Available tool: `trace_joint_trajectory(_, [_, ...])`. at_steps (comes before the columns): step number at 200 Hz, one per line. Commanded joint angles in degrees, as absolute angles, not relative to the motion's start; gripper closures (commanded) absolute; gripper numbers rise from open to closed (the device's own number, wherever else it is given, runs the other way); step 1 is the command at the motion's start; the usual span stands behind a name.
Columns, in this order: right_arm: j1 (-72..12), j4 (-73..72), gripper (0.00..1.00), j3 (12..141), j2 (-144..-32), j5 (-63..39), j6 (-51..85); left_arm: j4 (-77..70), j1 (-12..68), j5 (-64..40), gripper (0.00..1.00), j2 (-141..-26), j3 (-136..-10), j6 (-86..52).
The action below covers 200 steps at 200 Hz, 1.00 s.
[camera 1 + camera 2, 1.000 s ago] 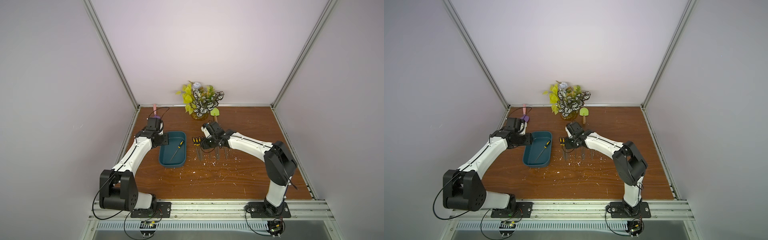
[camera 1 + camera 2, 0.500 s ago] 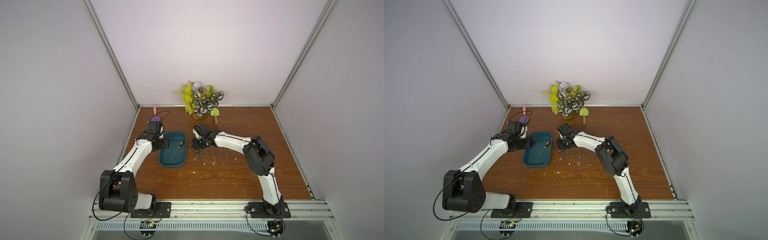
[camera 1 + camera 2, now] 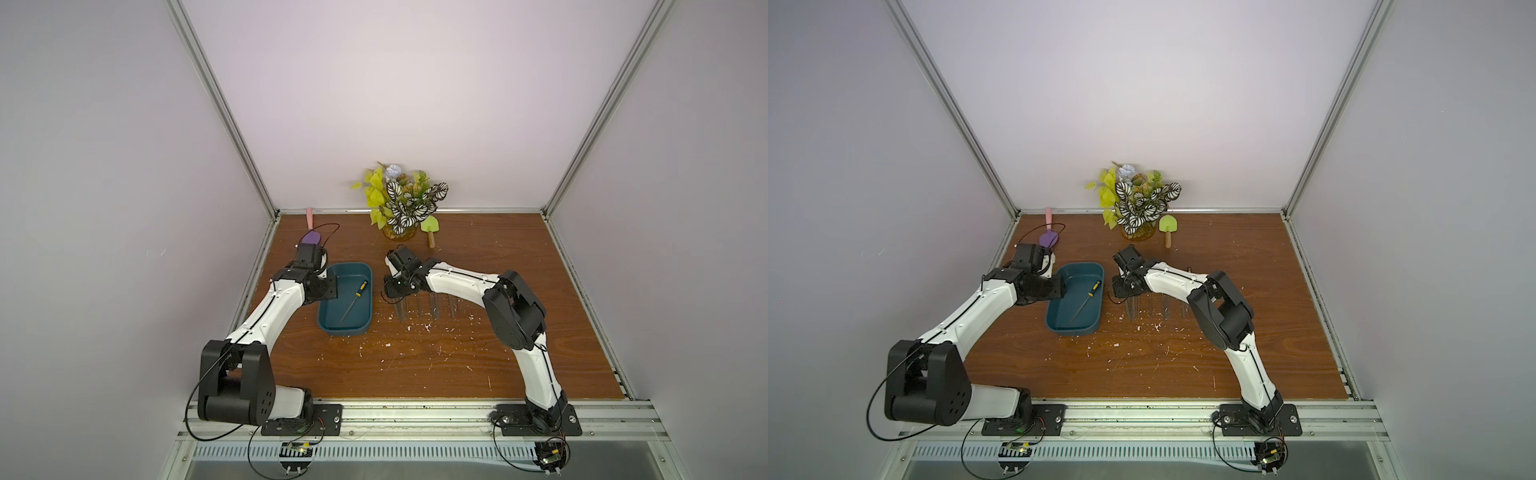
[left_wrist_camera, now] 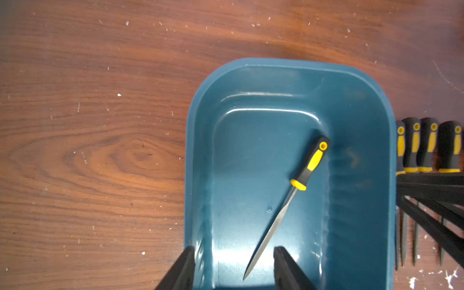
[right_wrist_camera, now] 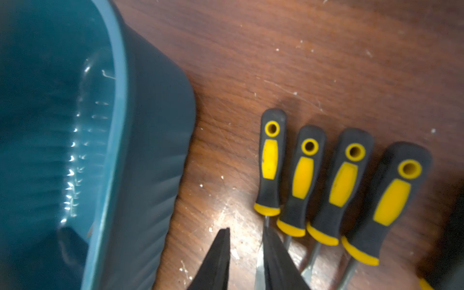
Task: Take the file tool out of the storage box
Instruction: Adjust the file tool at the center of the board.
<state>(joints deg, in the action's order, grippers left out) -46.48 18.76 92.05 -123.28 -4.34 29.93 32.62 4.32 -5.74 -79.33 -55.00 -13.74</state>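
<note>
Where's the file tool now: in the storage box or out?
In. The file tool lies diagonally on the storage box floor, inside its walls.

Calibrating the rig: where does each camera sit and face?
Both top views: high in front, looking down on the wooden table, left arm, right arm whole.
Left wrist: above the dark teal plastic storage box holding the black-and-yellow file tool; left fingers show.
Right wrist: over matching files beside it; right fingers show.
Wrist views share box and files.

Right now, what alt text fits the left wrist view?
One file tool lies diagonally in the teal storage box, its tip between the fingers of the open left gripper. Four more files lie on the wooden table beside it.
</note>
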Motion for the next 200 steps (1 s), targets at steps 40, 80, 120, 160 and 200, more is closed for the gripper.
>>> trace_joint_trajectory(40, [-47.2,20.0,0.71,92.6,-124.1,-2.6,29.4,32.7,3.6,-4.8,0.47,-77.8,-54.2,-13.2])
trace_joint_trajectory(80, [-47.4,20.1,0.71,93.3,-125.1,-3.1,29.4,32.7,3.6,-4.6,0.48,-77.8,-54.1,-13.0])
trace_joint_trajectory(120, [-47.6,20.7,0.71,94.4,-126.4,-3.2,29.4,32.8,3.6,-4.5,0.48,-77.9,-53.9,-13.0])
trace_joint_trajectory(160, [-48.5,20.7,0.71,95.6,-127.0,-4.7,30.6,32.7,3.7,-4.3,0.48,-77.9,-53.5,-12.9])
trace_joint_trajectory(200, [-48.7,19.5,0.7,96.4,-127.3,-7.5,34.3,32.7,3.7,-4.4,0.48,-77.8,-53.2,-13.0])
